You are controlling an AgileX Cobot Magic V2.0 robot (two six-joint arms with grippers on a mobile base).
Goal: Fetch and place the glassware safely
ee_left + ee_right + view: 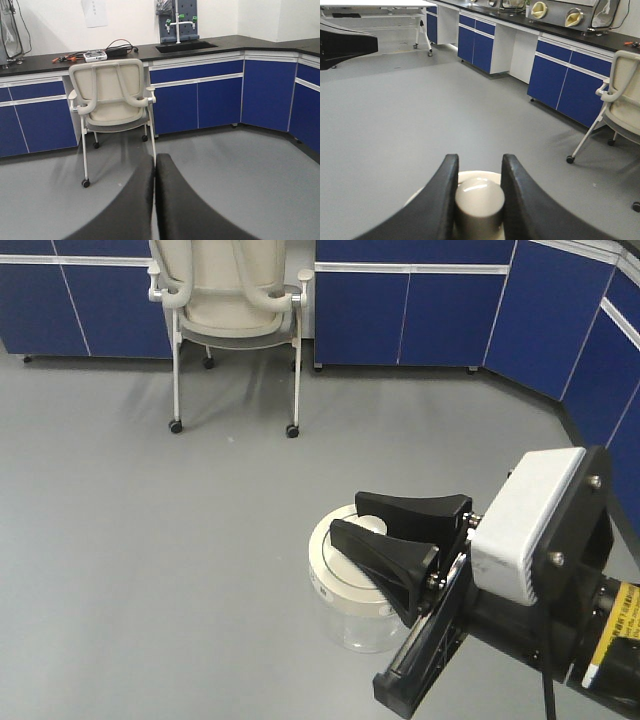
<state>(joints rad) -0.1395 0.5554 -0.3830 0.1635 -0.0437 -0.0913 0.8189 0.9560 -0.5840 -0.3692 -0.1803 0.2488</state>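
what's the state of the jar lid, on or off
On. The off-white lid sits flat atop the clear jar, and the right gripper closes on its centre knob from both sides.

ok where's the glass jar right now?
Front view, lower centre: the glass jar, its lid knob pinched in the right gripper, grey floor beneath, chair farther back left.

jar (350, 625): clear glass | lid (325, 560): plain off-white | right gripper (348, 512): matte black | left gripper (154, 161): black | wrist housing (525, 530): white | arm label (615, 625): yellow, dark print, possibly text | floor (150, 540): plain grey | cabinets (200, 105): deep blue, white trim lines | countertop (225, 45): black | chair (107, 95): cream, dark castors
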